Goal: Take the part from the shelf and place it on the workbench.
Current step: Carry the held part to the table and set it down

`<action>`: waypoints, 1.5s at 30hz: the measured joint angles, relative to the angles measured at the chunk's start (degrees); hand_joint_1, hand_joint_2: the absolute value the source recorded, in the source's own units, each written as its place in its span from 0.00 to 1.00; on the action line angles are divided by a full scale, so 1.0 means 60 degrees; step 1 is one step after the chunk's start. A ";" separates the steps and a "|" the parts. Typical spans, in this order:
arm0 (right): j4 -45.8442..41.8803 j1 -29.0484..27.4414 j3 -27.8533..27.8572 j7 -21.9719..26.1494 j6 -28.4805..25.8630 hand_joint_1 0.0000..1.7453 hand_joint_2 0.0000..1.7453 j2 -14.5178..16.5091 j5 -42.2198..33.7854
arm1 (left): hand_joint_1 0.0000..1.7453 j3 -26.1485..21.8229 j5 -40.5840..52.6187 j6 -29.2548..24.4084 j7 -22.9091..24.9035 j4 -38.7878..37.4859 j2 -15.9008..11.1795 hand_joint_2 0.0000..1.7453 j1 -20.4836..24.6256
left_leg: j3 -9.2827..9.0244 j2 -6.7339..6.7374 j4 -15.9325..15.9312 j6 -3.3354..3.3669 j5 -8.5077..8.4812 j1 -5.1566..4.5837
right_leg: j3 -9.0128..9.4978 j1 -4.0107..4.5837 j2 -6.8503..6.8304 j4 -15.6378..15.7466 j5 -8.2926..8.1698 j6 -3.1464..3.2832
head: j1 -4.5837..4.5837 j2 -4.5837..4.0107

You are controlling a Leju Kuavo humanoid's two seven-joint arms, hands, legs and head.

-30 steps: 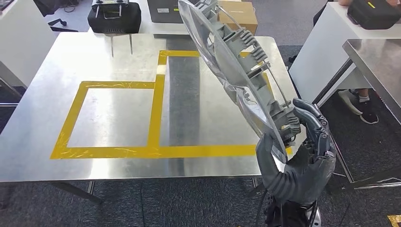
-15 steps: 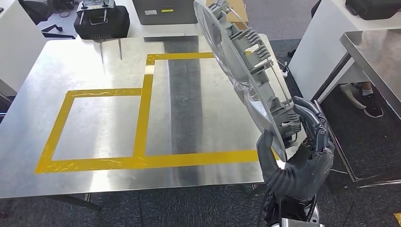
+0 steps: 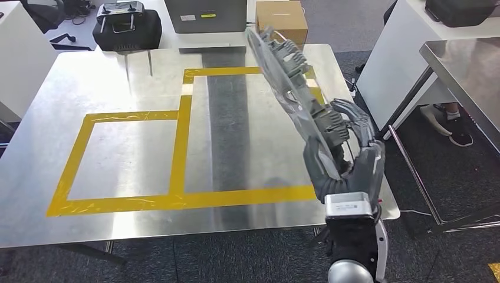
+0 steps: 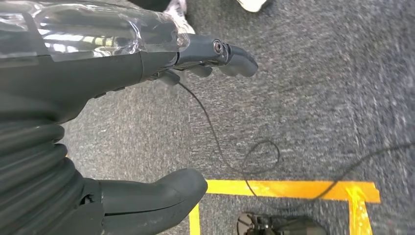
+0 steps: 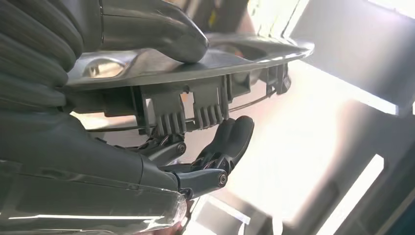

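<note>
**Right hand holding the ribbed part over the metal desk**

The right hand is gripping a round wheel cover of grey plastic with a glossy silvery face, holding it steeply tilted above the right side of the brushed-metal desk. The part's back is carrying rows of ribbed grey clips and a thin wire running along it. In the right wrist view the thick grey thumb is pressing on the shiny face of the part while the darker fingers are curling up under the ribbed clips, so the part is being pinched between them.

The left hand is hanging over grey carpet; its dark fingers are lying stretched out and well apart from the thumb, holding nothing. A thin black cable is looping across that carpet over a strip of yellow floor tape.

The desk's surface is reflecting light and is carrying yellow tape rectangles. Beyond its far edge a black case, a grey box and a brown cardboard box are standing. A white table is sitting to the right, with a person's shoe beneath it.
</note>
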State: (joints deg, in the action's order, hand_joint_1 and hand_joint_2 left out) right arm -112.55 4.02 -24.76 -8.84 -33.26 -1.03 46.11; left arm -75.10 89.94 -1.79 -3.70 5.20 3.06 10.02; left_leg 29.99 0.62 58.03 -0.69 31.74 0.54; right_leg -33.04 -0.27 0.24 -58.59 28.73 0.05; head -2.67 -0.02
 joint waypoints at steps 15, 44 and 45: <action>0.3314 0.4459 -0.3261 -0.1802 0.5671 1.00 1.00 -0.1325 -0.1738 | 0.00 0.1105 -0.0001 0.0794 0.0111 0.0001 0.0220 1.00 0.0520 | -0.0029 0.0019 0.0003 0.0034 -0.0021 -0.0013 | 0.0022 -0.0019 0.0013 0.0039 -0.0038 -0.0048 | 0.0010 0.0000; 0.6493 0.5488 -0.4993 -0.1596 0.4320 0.00 1.00 -0.1332 -0.2161 | 0.00 0.1883 -0.0094 0.0677 0.0385 0.0022 0.0315 0.00 0.0580 | -0.0045 -0.0109 0.0006 0.0037 -0.0023 -0.0013 | 0.0074 -0.0017 -0.0017 0.0094 -0.0041 -0.0054 | 0.0001 0.0000; 0.6387 0.5390 -0.4922 -0.1527 0.3938 0.00 1.00 -0.1338 -0.2186 | 0.00 0.1882 -0.0104 0.0654 0.0358 0.0023 0.0314 0.00 0.0557 | -0.0046 -0.0113 0.0006 0.0037 -0.0023 -0.0013 | 0.0076 -0.0017 -0.0018 0.0094 -0.0041 -0.0054 | 0.0001 0.0000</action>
State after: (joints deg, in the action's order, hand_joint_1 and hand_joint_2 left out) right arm -74.23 36.36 -54.29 -18.00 -9.64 -9.06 33.00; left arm -63.81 89.32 2.13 -1.55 5.33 4.95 13.36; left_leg 29.71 -0.06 58.07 -0.47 31.61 0.46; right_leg -32.58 -0.37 0.13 -58.02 28.48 -0.28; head -2.66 -0.02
